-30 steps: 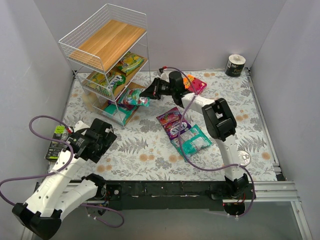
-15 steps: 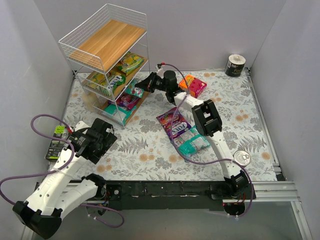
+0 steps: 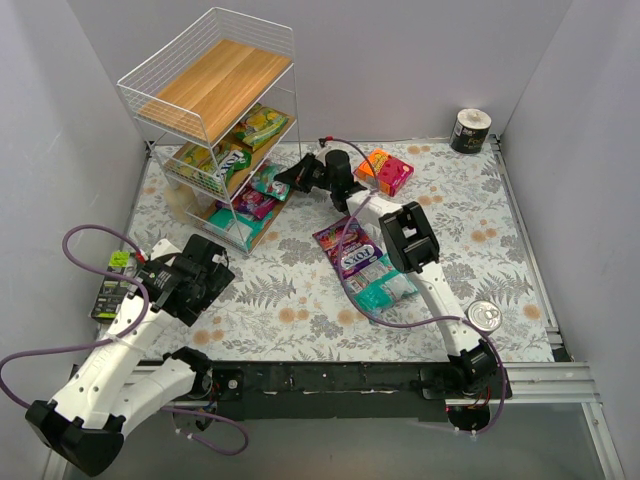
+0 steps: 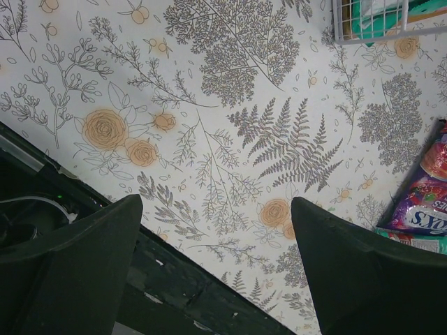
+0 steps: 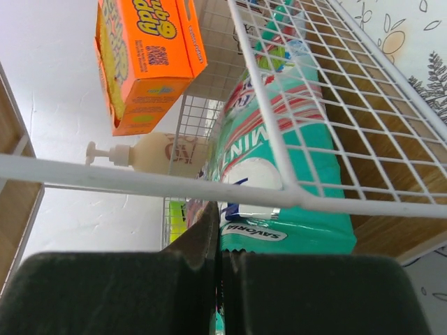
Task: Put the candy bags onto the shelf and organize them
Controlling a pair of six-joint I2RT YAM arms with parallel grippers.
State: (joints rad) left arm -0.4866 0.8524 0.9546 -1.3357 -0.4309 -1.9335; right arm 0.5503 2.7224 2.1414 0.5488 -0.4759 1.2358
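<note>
Top external view: a tall white wire shelf with three slanted wooden tiers stands at the far left of a table covered in a fern-and-flower print. Yellow-green candy bags lie on the middle tier, and teal and magenta ones lie on the bottom tier. The right arm stretches across to the front of the shelf. Its pincer is at the bottom tier, clenched on the edge of a teal bag that lies on that tier behind the wire lip. In the right wrist view the two fingers are pressed together, with the bag's lower edge at their tips. A purple bag and a teal-white bag lie touching each other mid-table, well apart from the shelf. An orange-pink box lies near the table's far edge. The left pincer hovers over the near left of the table, released, its fingers spread wide with only the printed cloth between them.
</note>
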